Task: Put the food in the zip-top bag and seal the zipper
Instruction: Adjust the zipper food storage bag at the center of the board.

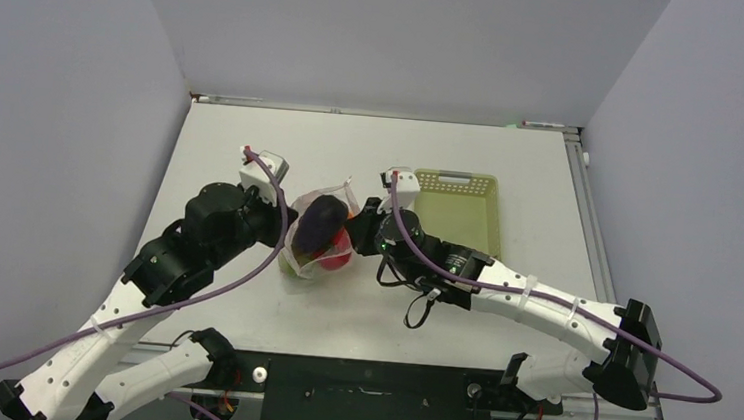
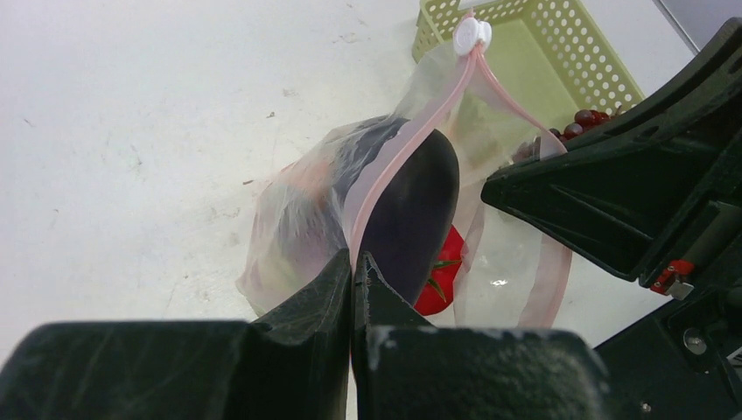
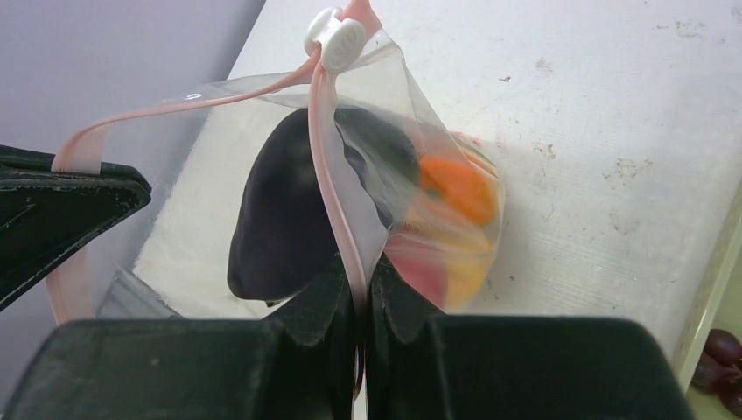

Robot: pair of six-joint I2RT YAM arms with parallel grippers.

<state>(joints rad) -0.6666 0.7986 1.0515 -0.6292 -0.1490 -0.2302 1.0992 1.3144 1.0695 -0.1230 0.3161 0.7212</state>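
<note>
Left gripper (image 2: 353, 261): pinched shut on the zipper (image 2: 411, 144).
Right gripper (image 3: 359, 271): clamped the same strip.
Zip-top bag (image 1: 306, 255): sat left of the basket (image 1: 468, 218), mouth gaping.
Eggplant (image 1: 320, 221): poked out; other food was blurred.
Grapes (image 2: 584, 118): lay in basket, partly hidden.

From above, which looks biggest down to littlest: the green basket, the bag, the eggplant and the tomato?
1. Basket, though partly covered.
2. Bag, a close second.
3. Eggplant.
4. Tomato, mostly hidden by the eggplant, so its full size is unsure.
</note>
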